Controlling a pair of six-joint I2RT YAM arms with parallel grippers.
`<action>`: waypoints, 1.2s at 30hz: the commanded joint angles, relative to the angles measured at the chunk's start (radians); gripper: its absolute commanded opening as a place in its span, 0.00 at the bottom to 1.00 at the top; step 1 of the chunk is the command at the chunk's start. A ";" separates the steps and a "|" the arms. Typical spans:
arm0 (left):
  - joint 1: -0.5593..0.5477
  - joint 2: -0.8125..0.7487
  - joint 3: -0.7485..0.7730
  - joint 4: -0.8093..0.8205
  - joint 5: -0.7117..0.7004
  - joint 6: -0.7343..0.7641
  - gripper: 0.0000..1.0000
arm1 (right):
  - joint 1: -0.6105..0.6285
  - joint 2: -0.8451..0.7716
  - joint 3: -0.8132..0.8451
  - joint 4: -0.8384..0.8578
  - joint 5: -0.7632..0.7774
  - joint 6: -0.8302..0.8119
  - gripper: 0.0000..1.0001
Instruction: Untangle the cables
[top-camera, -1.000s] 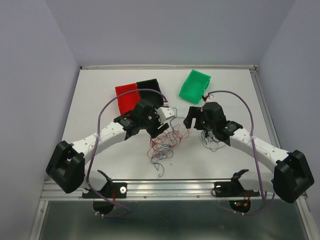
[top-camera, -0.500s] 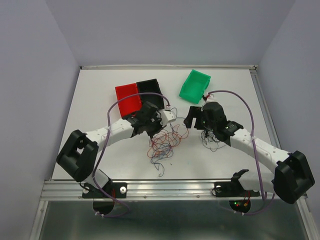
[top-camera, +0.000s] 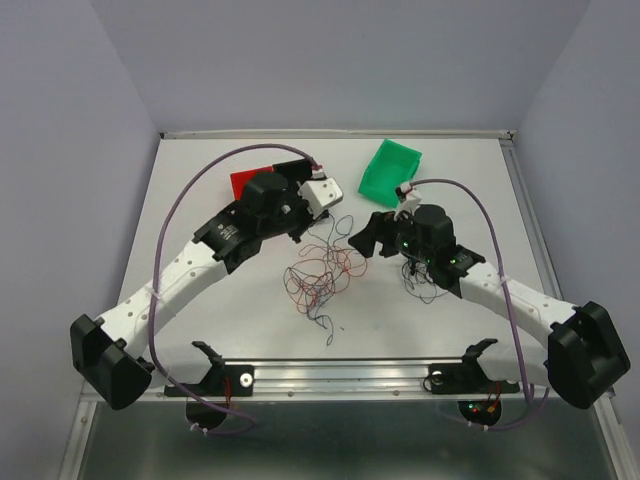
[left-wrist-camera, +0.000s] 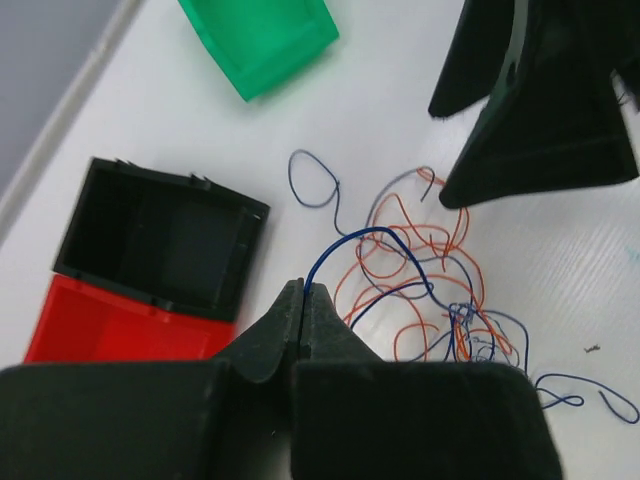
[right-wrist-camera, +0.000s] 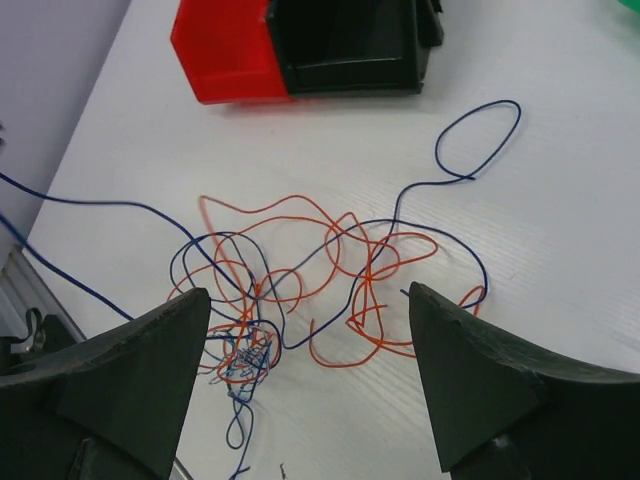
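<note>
Above the cables (top-camera: 320, 272), left gripper (left-wrist-camera: 303, 292) is pinching a blue strand (left-wrist-camera: 350, 238), right gripper (right-wrist-camera: 308, 300) wide; next, pulling it free

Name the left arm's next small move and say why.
Probably draw the blue wire slowly up and away from the tangle. The left gripper is shut on that strand, which loops back into the orange and blue tangle. The right gripper hangs open over the tangle and holds nothing, so only a gentle pull seems safe.

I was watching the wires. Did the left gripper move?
Yes. The left gripper, shut on a blue wire, went higher up, with little sideways movement.
</note>
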 joint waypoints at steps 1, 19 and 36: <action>0.001 -0.079 0.196 -0.108 0.058 -0.012 0.00 | 0.004 -0.004 -0.062 0.216 -0.115 0.008 0.86; -0.160 -0.021 0.796 -0.184 0.051 -0.179 0.00 | 0.159 0.051 -0.174 0.562 -0.195 -0.055 0.88; -0.162 -0.117 0.990 0.278 -0.378 -0.061 0.00 | 0.257 0.238 -0.030 0.381 0.051 -0.120 0.80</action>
